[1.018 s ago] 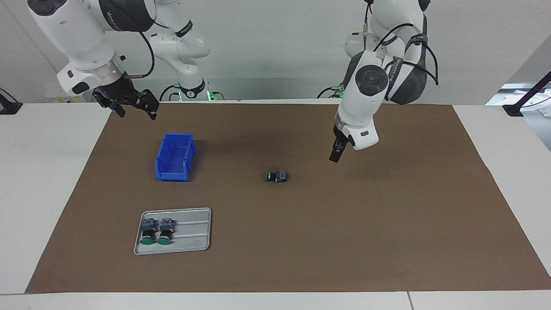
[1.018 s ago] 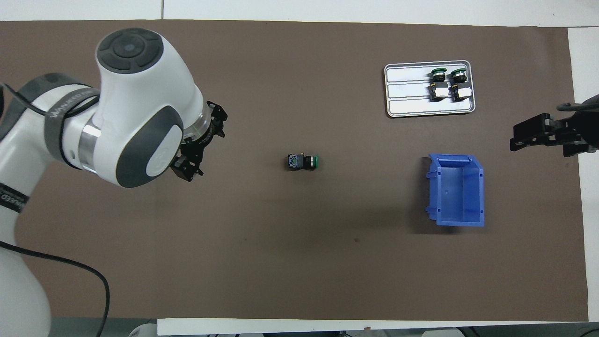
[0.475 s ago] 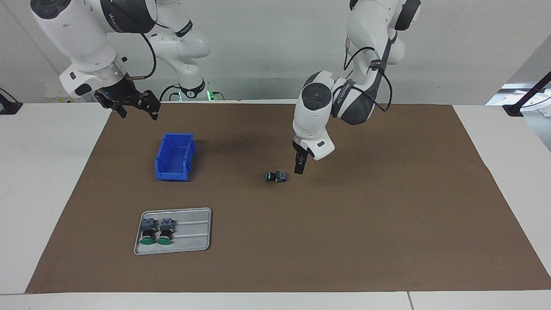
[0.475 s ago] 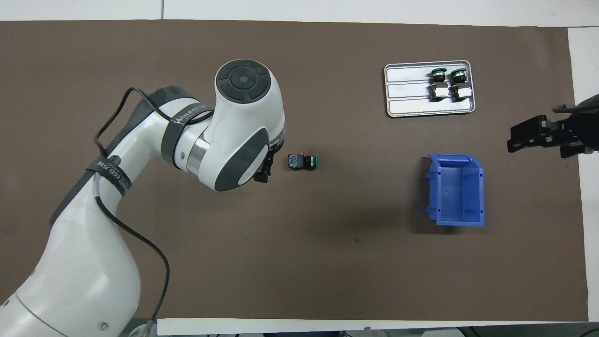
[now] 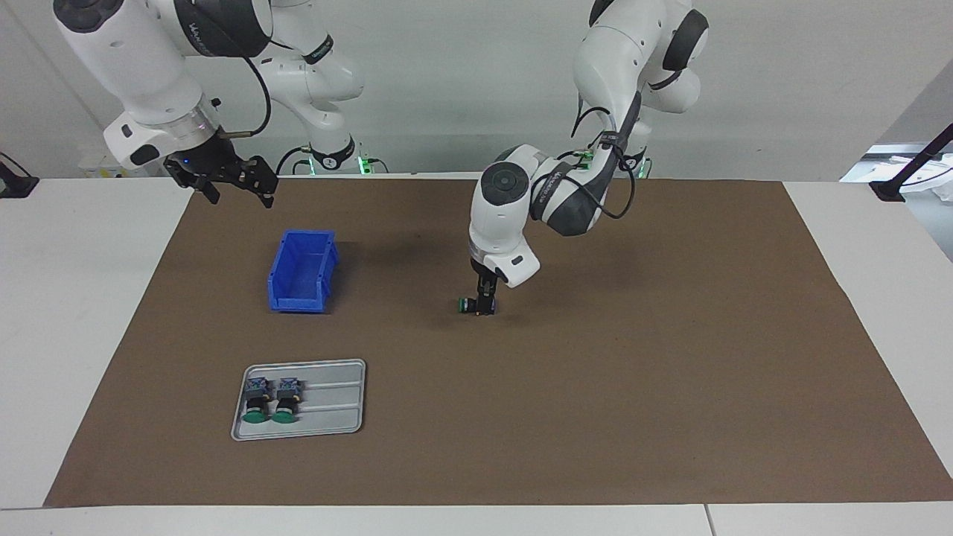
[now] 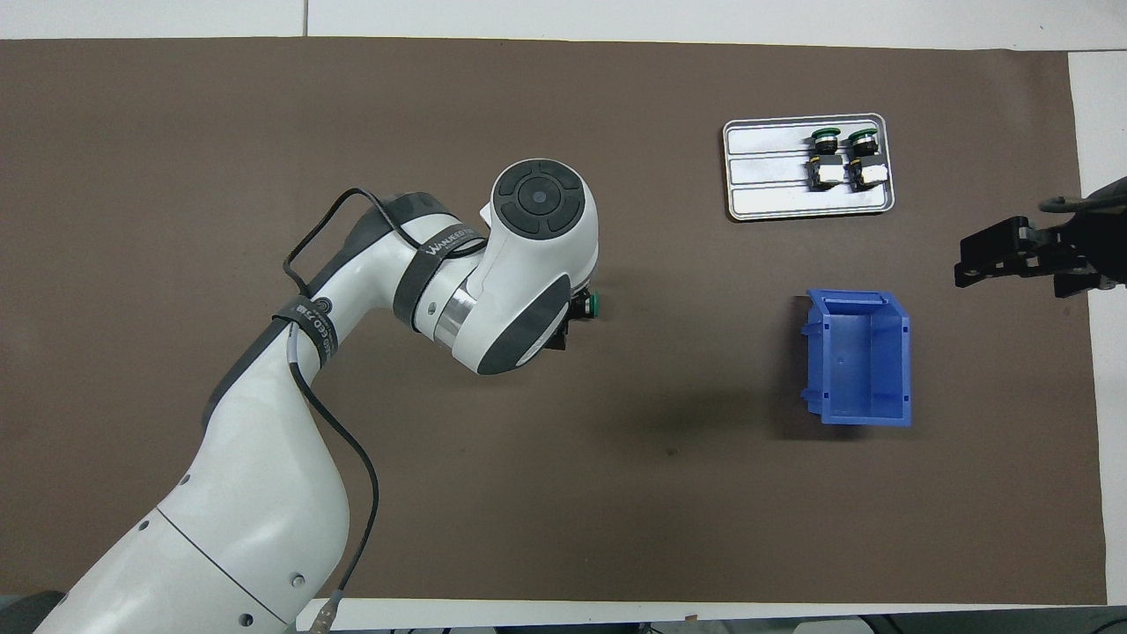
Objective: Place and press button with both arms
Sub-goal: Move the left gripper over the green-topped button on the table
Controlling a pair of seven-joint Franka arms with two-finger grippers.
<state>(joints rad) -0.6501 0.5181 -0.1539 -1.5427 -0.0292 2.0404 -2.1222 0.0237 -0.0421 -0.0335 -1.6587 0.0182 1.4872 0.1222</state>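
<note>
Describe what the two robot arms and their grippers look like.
Both arms are glossy white with dark grey joint bands and round grey end caps. The left arm has black cables strapped along it and white lettering on its band. The right arm also trails a black cable. Left gripper and right gripper are black.

Two buttons on tray

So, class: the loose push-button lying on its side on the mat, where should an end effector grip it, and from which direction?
Grip the push-button from straight above, across its black cylindrical body between green cap and terminal block. It lies on its side, so the body's flanks are free, and the left end effector stands there.
</note>
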